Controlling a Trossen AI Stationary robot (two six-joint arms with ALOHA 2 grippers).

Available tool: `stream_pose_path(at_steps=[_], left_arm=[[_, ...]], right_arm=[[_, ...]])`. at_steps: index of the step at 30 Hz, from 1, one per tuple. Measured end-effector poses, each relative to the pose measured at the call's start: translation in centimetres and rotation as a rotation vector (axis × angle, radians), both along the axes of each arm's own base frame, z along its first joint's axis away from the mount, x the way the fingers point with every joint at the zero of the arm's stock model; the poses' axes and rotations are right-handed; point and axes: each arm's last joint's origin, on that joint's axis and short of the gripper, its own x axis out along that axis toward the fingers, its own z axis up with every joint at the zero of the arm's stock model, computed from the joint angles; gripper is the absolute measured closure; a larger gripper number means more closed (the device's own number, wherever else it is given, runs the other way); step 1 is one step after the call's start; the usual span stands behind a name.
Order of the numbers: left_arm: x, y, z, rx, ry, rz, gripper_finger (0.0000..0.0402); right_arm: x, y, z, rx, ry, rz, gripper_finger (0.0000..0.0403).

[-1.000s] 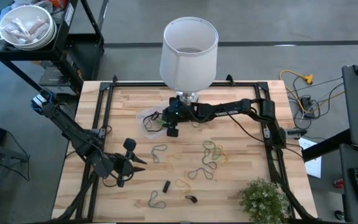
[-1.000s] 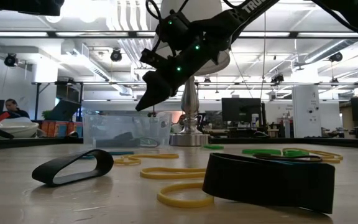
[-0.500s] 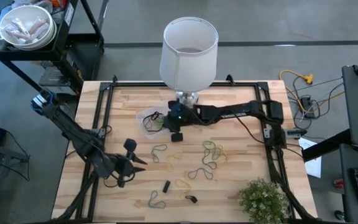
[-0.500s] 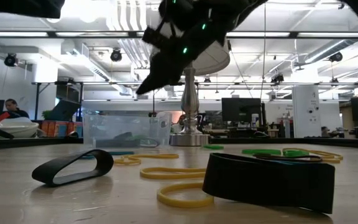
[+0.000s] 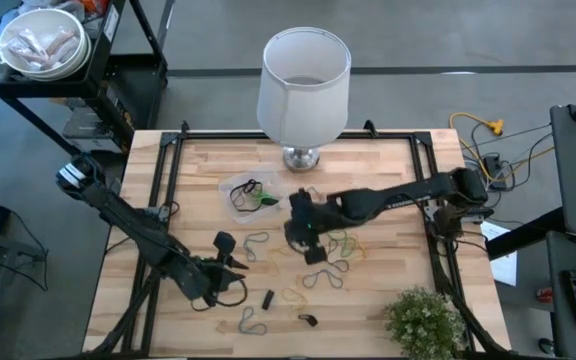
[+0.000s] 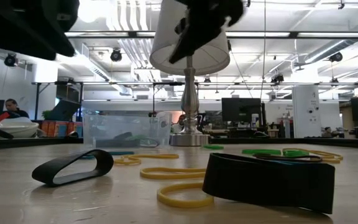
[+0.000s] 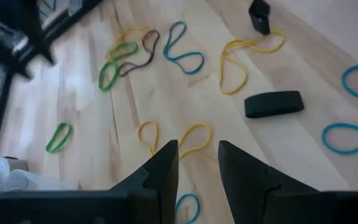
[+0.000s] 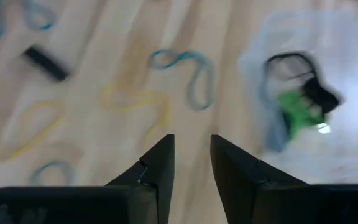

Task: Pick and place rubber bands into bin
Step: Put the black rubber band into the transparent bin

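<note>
We saw the lamp at the table's far edge. The bin lay just beside the lamp's base, with a few bands inside. Farther from the lamp, our right gripper hung empty, fingers slightly parted, above loose rubber bands. Farthest off, our left gripper was parted too, holding nothing.

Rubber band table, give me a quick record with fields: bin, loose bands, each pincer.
bin: clear bin near the lamp base, holding black and green bands
loose bands: rubber bands scattered across the wooden table
left pincer: open, empty, above front-left bands
right pincer: open, empty, above table centre
</note>
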Motion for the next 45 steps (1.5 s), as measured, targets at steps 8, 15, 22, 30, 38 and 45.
stream_pose_path(at_steps=[8,15,22,30,38,45], left_arm=[[2.2,-1.8,-2.1,0.027,0.098,-0.037,0.0303],[3.4,-2.8,-6.5,0.120,0.208,-0.040,0.0303],[4.9,-4.0,-7.7,0.151,0.198,-0.070,0.0303],[6.0,-4.9,-8.3,0.214,0.121,-0.167,0.0303],[6.4,-4.7,-8.2,0.196,0.097,-0.154,0.0303],[6.4,-4.6,-8.2,0.190,0.096,-0.156,0.0303]], right_arm=[[-1.7,4.4,-0.9,0.040,0.097,0.030,0.0319],[-2.6,7.4,-1.0,0.060,0.102,0.075,0.0332],[-3.2,9.3,-1.0,0.070,0.087,0.111,0.0340],[-3.8,11.2,-1.4,0.076,0.064,0.163,0.0340],[-4.2,12.1,-1.5,0.059,0.050,0.177,0.0343],[-4.2,12.1,-1.5,0.060,0.048,0.176,0.0344]])
